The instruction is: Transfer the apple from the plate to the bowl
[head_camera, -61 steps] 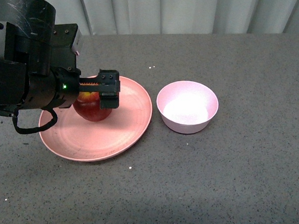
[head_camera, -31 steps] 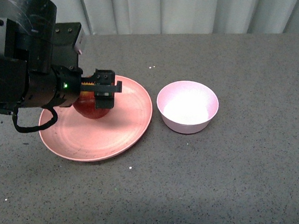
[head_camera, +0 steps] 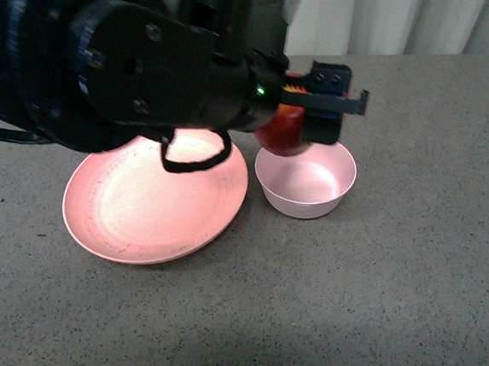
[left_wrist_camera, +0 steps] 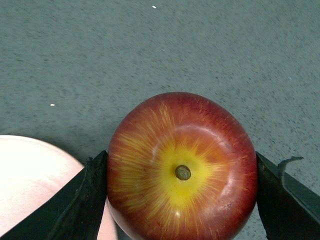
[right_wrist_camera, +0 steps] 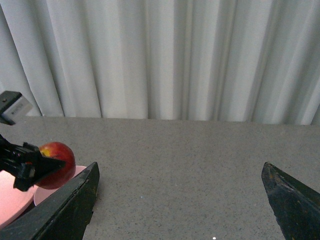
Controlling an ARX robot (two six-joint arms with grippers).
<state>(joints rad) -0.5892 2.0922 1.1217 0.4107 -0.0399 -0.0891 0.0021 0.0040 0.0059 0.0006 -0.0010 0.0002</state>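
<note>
Open room: grey table [head_camera: 408, 288] is stretching wide toward its near and right edges; a pale curtain [head_camera: 383, 8] is hanging along the far edge.
Plate: the plate [head_camera: 156, 203] is sitting left of the table's middle, its rim just beside the bowl [head_camera: 306, 182], apart from it.
Left arm: it is reaching in from the left, its bulk covering the plate's far rim, wrist camera looking down at a slant on the stem.
Left gripper: the left gripper [head_camera: 307, 117] is clamping the apple [head_camera: 281, 133] between both fingers [left_wrist_camera: 92, 200], one on each side.
Apple: it is hanging in the air over the bowl's far-left rim, stem up, glossy dark red with yellow streaks fanning out from the stem.
Right gripper: the right gripper [right_wrist_camera: 177, 200] is holding high over the table, jaws spread wide, facing the curtain.
</note>
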